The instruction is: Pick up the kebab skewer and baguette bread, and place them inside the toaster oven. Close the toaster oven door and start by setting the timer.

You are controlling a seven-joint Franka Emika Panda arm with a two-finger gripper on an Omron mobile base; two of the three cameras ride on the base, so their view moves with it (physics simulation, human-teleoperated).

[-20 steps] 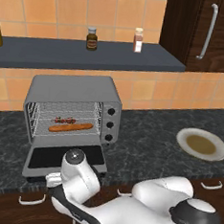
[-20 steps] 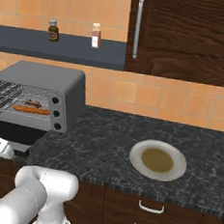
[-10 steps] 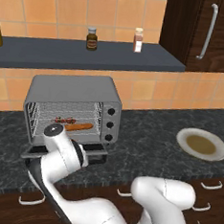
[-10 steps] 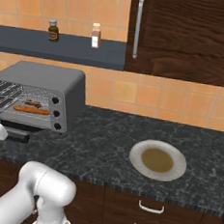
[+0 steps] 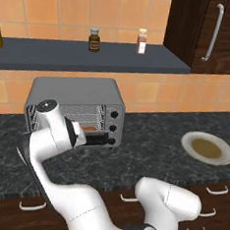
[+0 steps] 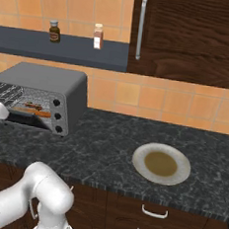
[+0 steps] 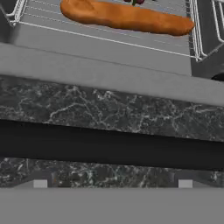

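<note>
Nearest, the gripper (image 5: 80,135) is held wide open and empty, just in front of the toaster oven door (image 7: 109,146), seemingly placed to swing it up. Beyond, inside the toaster oven (image 5: 78,111), the baguette bread (image 7: 124,17) lies on the wire rack (image 7: 109,33), the kebab skewer (image 7: 135,1) just behind.

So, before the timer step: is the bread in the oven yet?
In. The bread lies on the wire rack inside the oven.
</note>
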